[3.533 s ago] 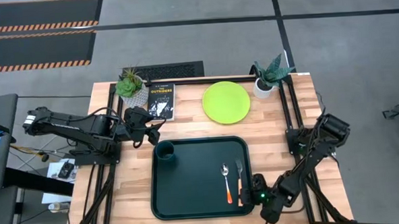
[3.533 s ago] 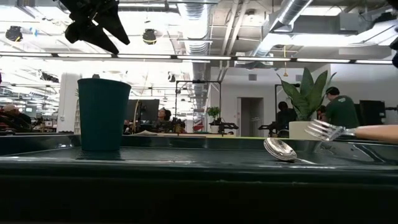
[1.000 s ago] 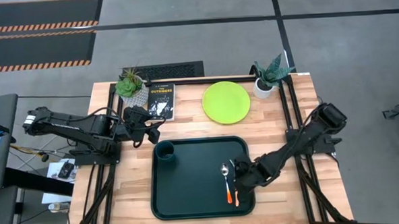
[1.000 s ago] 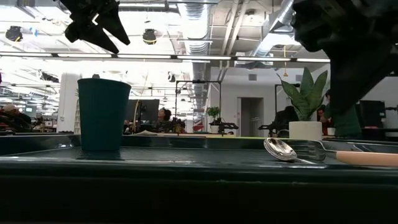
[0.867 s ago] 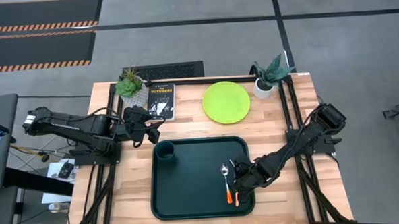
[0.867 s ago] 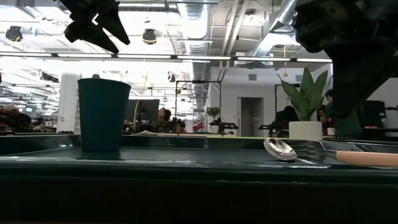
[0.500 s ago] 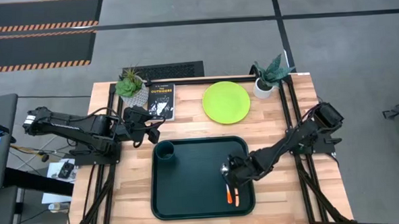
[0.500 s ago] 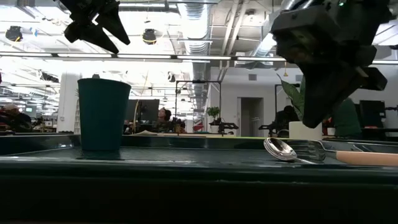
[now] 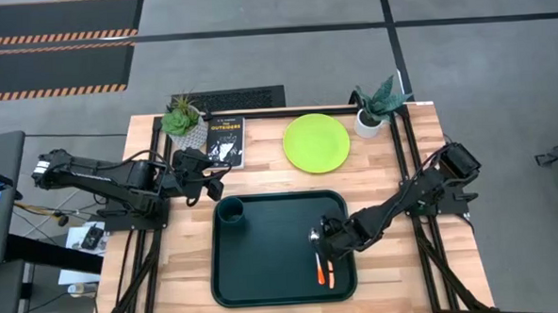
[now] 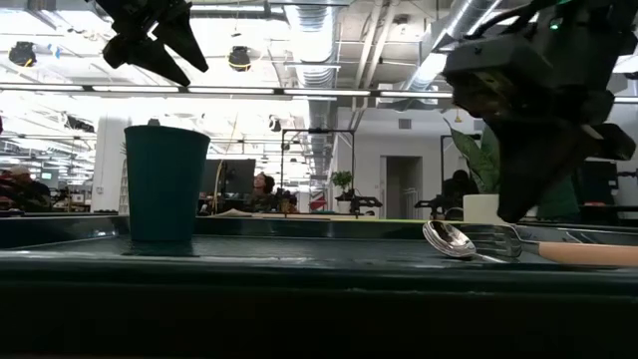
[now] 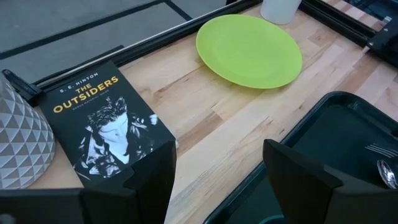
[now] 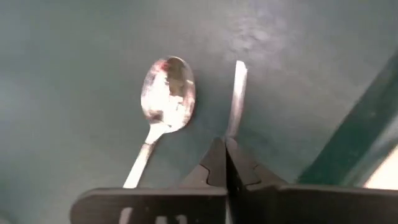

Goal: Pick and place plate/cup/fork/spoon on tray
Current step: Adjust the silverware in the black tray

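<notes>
Since a moment ago, the right gripper (image 9: 326,241) has slid a little farther over the tray (image 9: 265,261) and now hangs above the fork tines, its fingers (image 12: 225,163) pressed together and empty. On the tray's right side lie the fork (image 9: 329,272), with silver tines and a yellow-orange handle, and just left of it the spoon (image 9: 317,259), with a shiny bowl and an orange-red handle. At the tray's far left corner a dark green cup (image 9: 230,211) stands upright. Off the tray, on the far side of the table, lies a flat lime-green plate (image 9: 316,143). Left of the plate lies a black book (image 9: 226,141). Near the book, the left gripper (image 9: 212,183) hovers with its fingers apart, empty.
</notes>
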`<state>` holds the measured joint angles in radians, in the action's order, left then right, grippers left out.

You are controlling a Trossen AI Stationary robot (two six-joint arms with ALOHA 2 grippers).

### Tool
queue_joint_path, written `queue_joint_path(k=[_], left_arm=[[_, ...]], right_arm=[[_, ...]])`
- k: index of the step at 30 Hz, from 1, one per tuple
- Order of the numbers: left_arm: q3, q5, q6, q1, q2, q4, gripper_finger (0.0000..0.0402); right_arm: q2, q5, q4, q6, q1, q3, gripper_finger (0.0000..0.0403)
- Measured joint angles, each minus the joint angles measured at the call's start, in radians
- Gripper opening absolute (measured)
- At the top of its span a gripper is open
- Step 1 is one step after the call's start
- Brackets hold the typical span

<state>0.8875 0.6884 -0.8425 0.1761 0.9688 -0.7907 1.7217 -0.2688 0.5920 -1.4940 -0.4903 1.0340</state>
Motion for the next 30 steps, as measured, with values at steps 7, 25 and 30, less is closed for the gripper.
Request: queue_joint_path(k=[7, 25, 30], left_arm=[[0.0, 0.005, 0.0, 0.0, 0.0, 0.0, 0.0229], [0.0, 0.004, -0.01, 0.0, 0.0, 0.0, 0.0229], [0.0, 0.004, -0.018, 0.0, 0.0, 0.0, 0.0229]], right_arm=[[0.0, -0.015, -0.072, 0.037, 0.0, 0.0, 0.0005], [-0.006, -0.022, -0.064, 0.0, 0.0, -0.042, 0.0007], [-0.006, -0.029, -0.044, 0.047, -0.001, 0.002, 0.0007]])
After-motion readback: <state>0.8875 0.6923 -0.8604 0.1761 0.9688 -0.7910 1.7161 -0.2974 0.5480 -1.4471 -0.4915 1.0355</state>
